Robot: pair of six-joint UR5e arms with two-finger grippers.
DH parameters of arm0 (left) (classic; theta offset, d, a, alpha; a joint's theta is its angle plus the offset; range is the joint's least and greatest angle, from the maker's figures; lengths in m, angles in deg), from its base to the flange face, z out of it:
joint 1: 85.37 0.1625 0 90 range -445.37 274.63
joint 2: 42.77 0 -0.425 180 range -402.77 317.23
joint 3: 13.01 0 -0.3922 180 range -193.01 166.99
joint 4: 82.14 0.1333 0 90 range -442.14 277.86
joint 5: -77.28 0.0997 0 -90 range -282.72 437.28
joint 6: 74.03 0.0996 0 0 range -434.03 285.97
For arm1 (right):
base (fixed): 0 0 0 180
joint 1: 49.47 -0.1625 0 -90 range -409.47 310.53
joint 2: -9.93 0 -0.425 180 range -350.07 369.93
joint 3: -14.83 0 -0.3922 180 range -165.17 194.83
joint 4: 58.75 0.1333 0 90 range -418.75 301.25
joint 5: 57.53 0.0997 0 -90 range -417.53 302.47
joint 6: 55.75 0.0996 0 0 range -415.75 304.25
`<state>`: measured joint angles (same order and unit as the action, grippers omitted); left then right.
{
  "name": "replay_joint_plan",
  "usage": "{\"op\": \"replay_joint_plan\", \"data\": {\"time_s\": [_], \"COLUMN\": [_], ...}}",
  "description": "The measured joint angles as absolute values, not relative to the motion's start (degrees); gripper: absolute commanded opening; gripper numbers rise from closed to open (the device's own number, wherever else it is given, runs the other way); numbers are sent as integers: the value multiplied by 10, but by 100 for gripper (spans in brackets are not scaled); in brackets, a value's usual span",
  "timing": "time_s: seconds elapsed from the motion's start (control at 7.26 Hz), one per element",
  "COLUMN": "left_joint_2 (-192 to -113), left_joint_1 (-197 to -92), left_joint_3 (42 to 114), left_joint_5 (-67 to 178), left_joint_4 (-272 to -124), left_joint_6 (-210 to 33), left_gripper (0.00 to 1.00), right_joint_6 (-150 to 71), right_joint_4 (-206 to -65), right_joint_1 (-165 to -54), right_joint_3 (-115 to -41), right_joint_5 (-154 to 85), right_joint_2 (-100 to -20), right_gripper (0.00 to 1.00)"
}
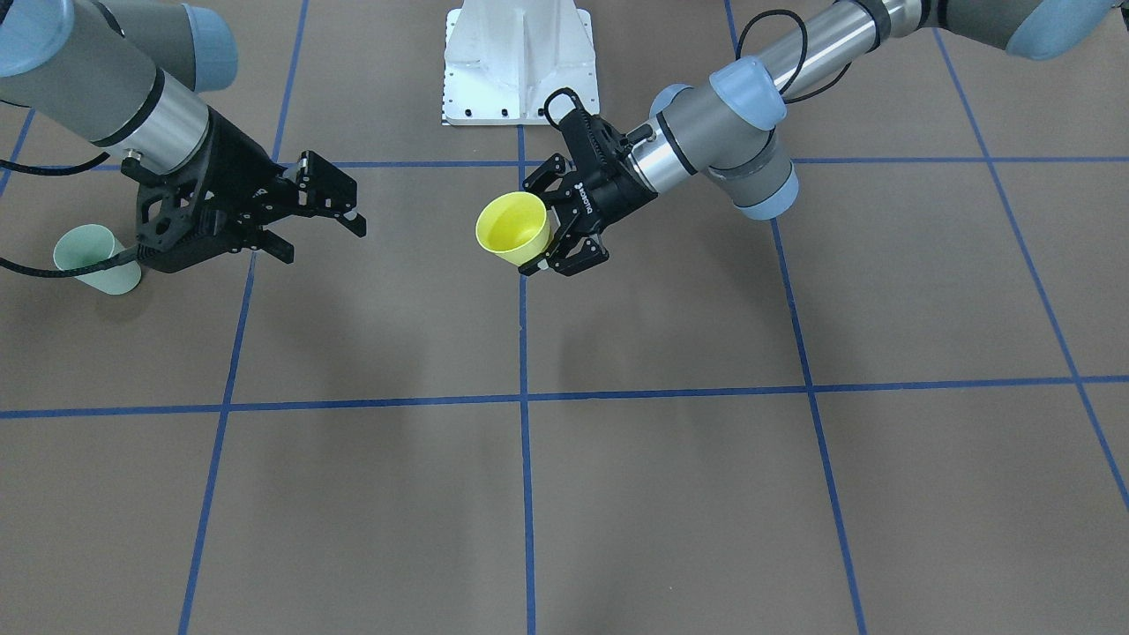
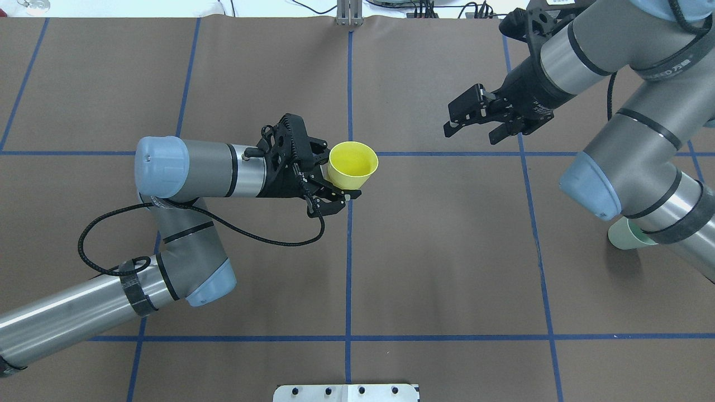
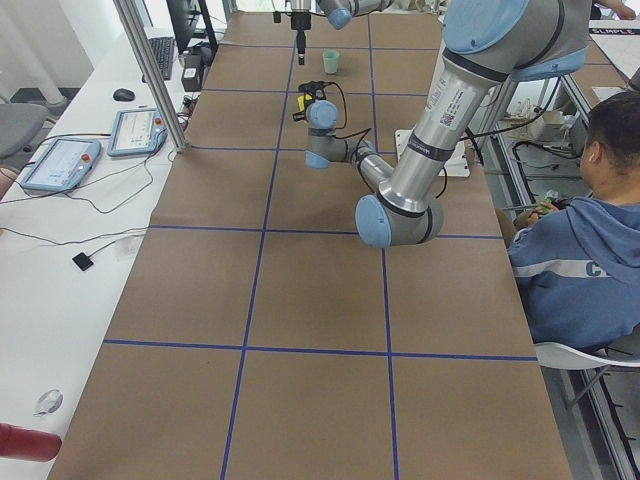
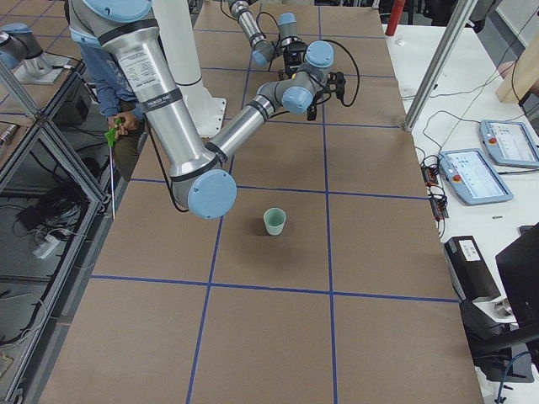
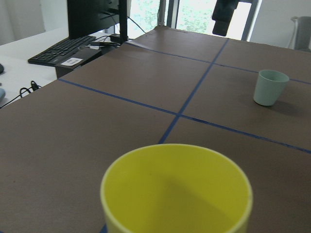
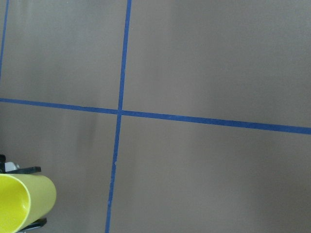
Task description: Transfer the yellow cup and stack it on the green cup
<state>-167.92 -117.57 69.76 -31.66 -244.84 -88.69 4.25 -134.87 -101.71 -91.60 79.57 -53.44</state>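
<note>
My left gripper (image 2: pixel 342 174) is shut on the yellow cup (image 2: pixel 353 164), holding it by its side above the table's centre line with the rim up and slightly tilted. The cup also shows in the front view (image 1: pixel 513 227), the left wrist view (image 5: pixel 177 189) and the right wrist view (image 6: pixel 22 201). My right gripper (image 2: pixel 470 135) is open and empty, raised to the right of the yellow cup with a gap between them. The green cup (image 2: pixel 625 237) stands upright on the table, partly hidden under my right arm; it shows whole in the right-side view (image 4: pixel 274 221).
The brown table is marked with blue tape lines (image 2: pixel 349 251). The white robot base (image 1: pixel 519 62) stands at the table's near edge. A black cable (image 2: pixel 167 215) loops off my left arm. A seated person (image 3: pixel 580 250) is beside the table.
</note>
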Motion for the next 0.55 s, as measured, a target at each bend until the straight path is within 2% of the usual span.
{"op": "replay_joint_plan", "data": {"time_s": [0.55], "left_joint_2": [-1683], "left_joint_1": [-1159], "left_joint_3": [695], "left_joint_5": [-316], "left_joint_4": [-2447], "left_joint_6": [-887], "left_gripper": [0], "right_joint_6": [105], "right_joint_4": [-1349], "right_joint_1": [-954], "right_joint_3": [-919], "right_joint_5": [759], "right_joint_2": [-497], "right_gripper": [100]}}
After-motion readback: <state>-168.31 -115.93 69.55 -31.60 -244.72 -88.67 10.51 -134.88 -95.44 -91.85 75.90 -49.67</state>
